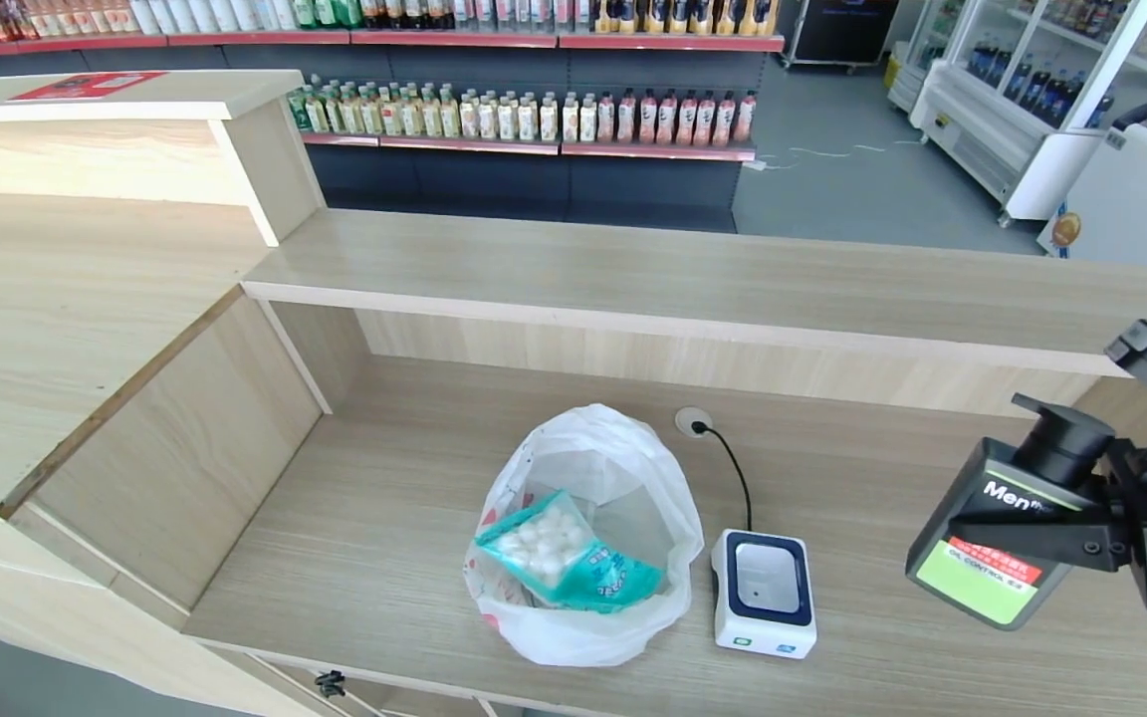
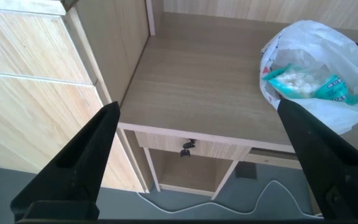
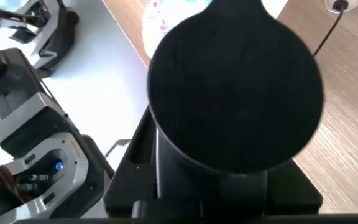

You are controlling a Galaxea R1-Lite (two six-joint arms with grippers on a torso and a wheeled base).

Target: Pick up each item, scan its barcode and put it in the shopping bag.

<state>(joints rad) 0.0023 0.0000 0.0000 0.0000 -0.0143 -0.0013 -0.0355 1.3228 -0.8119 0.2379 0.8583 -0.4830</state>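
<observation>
A white shopping bag stands open on the lower wooden counter, with a teal packet of white sweets inside it. Just right of the bag lies the white and blue barcode scanner, window facing up. My right gripper is shut on a dark tube with a black cap and a green and red label, held in the air to the right of the scanner. That black cap is close to the right wrist camera. My left gripper is open, low in front of the counter's near edge, with the bag farther off.
A black cable runs from the scanner to a grommet in the counter. A raised ledge borders the back and a wooden wall the left. A drawer with a small handle sits under the counter edge.
</observation>
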